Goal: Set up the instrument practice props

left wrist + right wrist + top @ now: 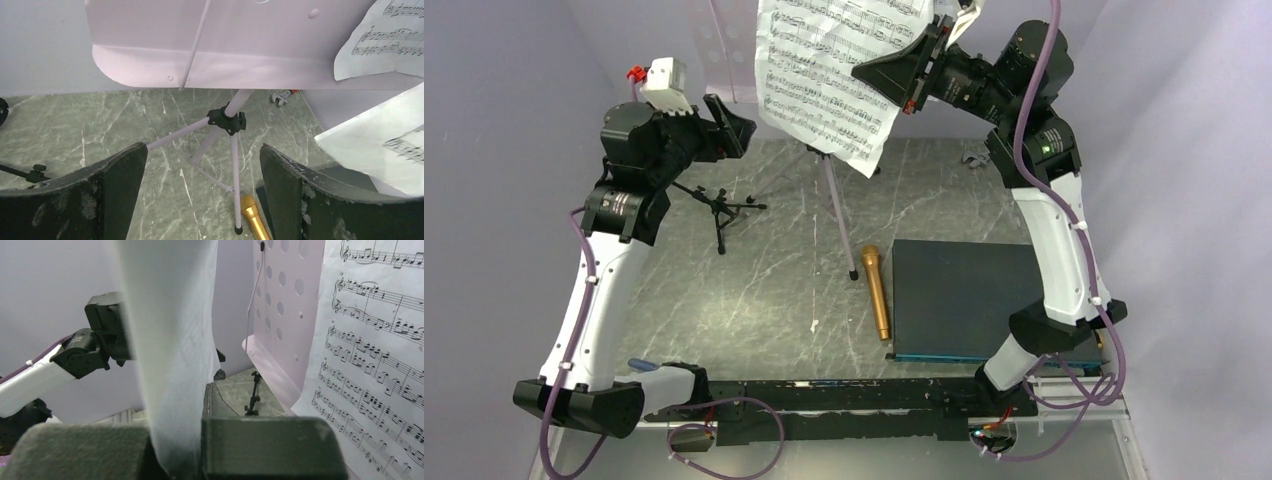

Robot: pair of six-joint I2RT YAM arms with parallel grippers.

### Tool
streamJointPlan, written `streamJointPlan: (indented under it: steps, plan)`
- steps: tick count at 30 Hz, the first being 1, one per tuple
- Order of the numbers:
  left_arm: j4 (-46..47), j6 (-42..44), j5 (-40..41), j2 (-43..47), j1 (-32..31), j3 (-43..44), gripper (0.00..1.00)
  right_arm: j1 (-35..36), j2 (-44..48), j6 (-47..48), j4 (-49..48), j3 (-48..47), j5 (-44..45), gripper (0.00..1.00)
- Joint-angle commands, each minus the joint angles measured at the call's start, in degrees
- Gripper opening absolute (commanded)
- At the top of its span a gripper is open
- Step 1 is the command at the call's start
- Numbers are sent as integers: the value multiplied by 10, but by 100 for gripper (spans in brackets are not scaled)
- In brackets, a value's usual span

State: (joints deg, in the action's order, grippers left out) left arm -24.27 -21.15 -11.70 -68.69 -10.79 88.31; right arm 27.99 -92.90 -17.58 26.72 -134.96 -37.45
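Each arm pairs white moulded link shells with black joint housings. On the left arm (589, 290), a lilac cable (548, 430) runs clipped along the white shell and loops past the black base; a white box (664, 80) with a red tab (635, 73) tops its wrist. The right arm (1054, 235) carries a like cable and a small green light (1046, 150). The jaws are broad black wedges, scuffed and flecked pale.

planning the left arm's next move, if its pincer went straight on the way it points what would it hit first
Likely the stand, at its desk's lower lip, which sits roughly dead ahead of the open left pincer with nothing nearer. Depth is unclear.
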Motion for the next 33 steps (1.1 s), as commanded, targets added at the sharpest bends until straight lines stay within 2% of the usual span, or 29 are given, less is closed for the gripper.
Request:
streamJointPlan:
  steps: [1, 11, 21, 33]
  plan:
    - [30, 30, 1, -1, 2, 38, 89, -13, -8, -49, -73, 10, -67, 0]
    - [51, 58, 8, -21, 2, 97, 89, -15, -5, -34, -116, 23, -20, 0]
    - [56, 62, 5, -80, 2, 194, 79, -15, -24, -23, -142, 19, 6, 0]
    - [57, 44, -13, -134, 3, 238, 54, -15, -22, -12, -147, 25, 21, 0]
